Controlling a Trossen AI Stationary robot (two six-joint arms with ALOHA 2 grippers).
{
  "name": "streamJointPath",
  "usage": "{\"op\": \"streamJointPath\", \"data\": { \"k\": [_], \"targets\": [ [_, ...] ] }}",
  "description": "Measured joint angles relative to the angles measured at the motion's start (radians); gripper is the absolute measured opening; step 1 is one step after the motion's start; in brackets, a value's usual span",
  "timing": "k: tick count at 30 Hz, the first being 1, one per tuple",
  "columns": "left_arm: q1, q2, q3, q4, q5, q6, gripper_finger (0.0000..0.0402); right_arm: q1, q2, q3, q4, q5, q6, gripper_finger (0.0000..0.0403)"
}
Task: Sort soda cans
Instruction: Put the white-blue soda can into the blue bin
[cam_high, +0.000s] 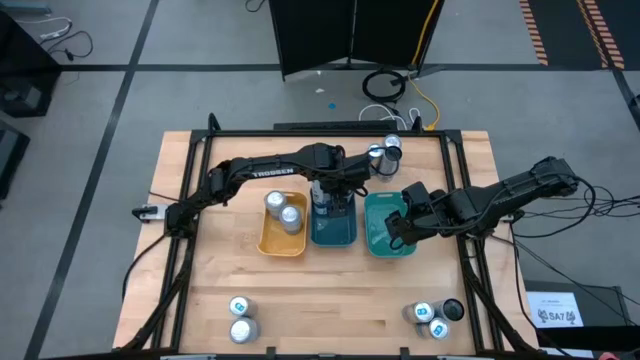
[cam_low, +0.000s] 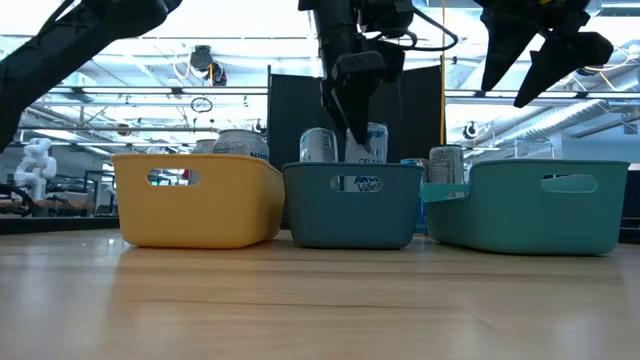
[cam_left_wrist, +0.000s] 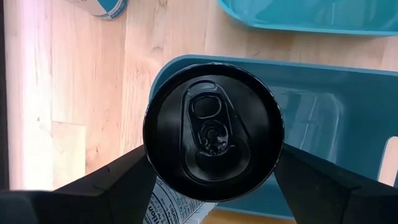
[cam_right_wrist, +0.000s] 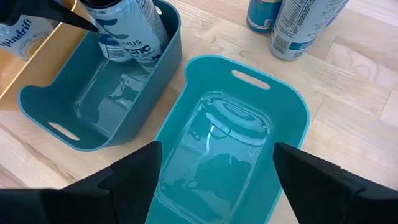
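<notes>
Three smooth moulded plastic trays are sitting side by side at the centre of a pale wood-grain table (cam_high: 330, 300): a yellow tray (cam_high: 268, 243), a dark teal tray (cam_high: 334, 236) and a brighter turquoise tray (cam_high: 385, 245). The left gripper (cam_left_wrist: 213, 165) is clamping a black-topped can (cam_left_wrist: 213, 130) between its dark fingers, wide around the cylinder, over the dark teal tray; the round lid with its pull tab is glinting, and printed white lettering is showing below. The right gripper (cam_right_wrist: 214, 165) is hovering with its fingers spread and nothing in them above the turquoise tray, whose glossy floor is lying bare. Two silver cans (cam_high: 283, 209) are standing in the yellow tray. Three cans (cam_high: 384, 152) are waiting at 12 o'clock, two cans with blue markings (cam_high: 240, 318) at 7 o'clock, and a cluster of three (cam_high: 436, 315) at 5 o'clock.
</notes>
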Motion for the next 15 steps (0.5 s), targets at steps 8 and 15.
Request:
{"op": "streamJointPath", "data": {
  "k": [8, 15],
  "targets": [
    [0.000, 0.000, 0.000, -0.001, -0.076, -0.001, 0.0330, 0.000, 0.000, 0.000, 0.000, 0.000, 0.005, 0.0299],
    [0.000, 0.000, 0.000, -0.003, -0.078, 0.004, 0.0372, 0.000, 0.000, 0.000, 0.002, 0.000, 0.007, 0.0299]
  ]
}}
